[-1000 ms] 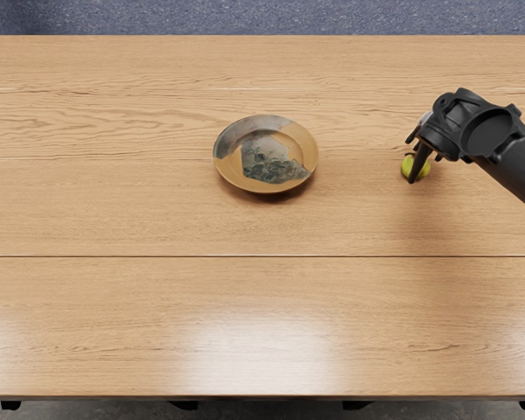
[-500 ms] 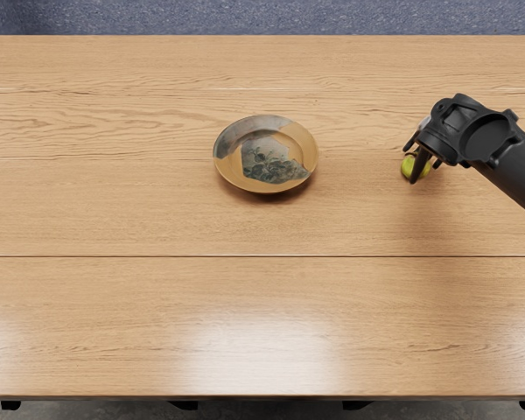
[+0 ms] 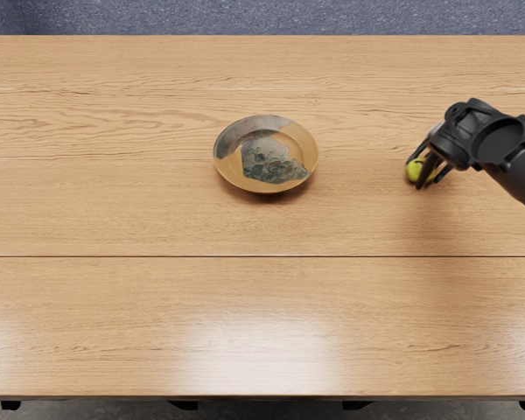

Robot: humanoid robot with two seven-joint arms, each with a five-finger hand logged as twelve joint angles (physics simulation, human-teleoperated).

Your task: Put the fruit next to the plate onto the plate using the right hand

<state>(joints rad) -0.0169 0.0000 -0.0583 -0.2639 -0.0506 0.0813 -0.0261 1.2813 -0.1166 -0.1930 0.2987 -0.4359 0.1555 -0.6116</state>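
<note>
The fruit (image 3: 413,171) is near the table's (image 3: 245,306) right edge, about midway between the far edge and the seam across the middle. Only a small yellow-green patch of it shows. It looks roundish, and I cannot make out a long axis or which way it points.

The right hand (image 3: 448,147) comes in from the right edge and sits over the fruit, with dark fingers (image 3: 430,165) curled down around it and crossing its right side. It looks like a narrow grip on the fruit. I cannot tell whether the fruit rests on the wood or is just clear of it.

The plate (image 3: 308,149) is well apart to the left, near the middle of the far half, gold-rimmed with a dark mottled centre. Only bare wood lies between the plate and the fruit.
</note>
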